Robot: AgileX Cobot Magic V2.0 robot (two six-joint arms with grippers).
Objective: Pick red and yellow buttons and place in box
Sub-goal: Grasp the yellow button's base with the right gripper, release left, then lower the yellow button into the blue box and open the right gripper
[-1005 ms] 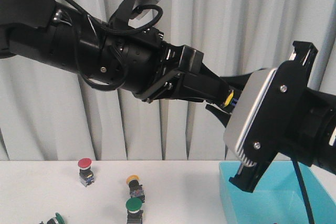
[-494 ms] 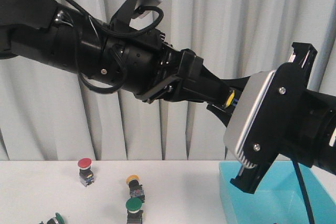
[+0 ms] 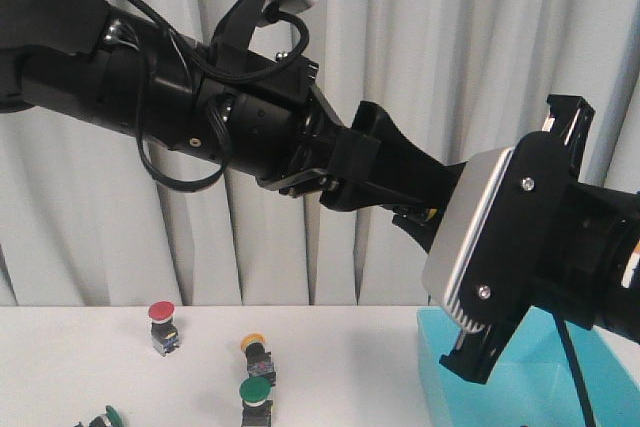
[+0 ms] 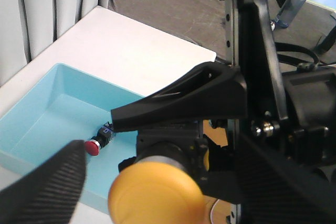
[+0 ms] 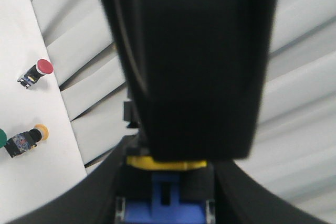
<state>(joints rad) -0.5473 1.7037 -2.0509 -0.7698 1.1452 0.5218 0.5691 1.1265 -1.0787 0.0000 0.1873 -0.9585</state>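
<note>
Our right gripper clenched on a yellow-capped push-button switch — above the turquoise plastic box.
One red-capped button lies inside; left gripper's grip — open.

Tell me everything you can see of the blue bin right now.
The turquoise-blue plastic bin is a rectangular open-topped tub with sloping, smooth walls. It sits upright on the white table, at the right side in the front view, below the right arm. In the left wrist view, one red-capped push-button switch lies on its side on the bin floor; the rest of the visible floor is bare. The right hand holds a yellow-capped push-button switch above it. Part of the bin is hidden by the arms.
</note>
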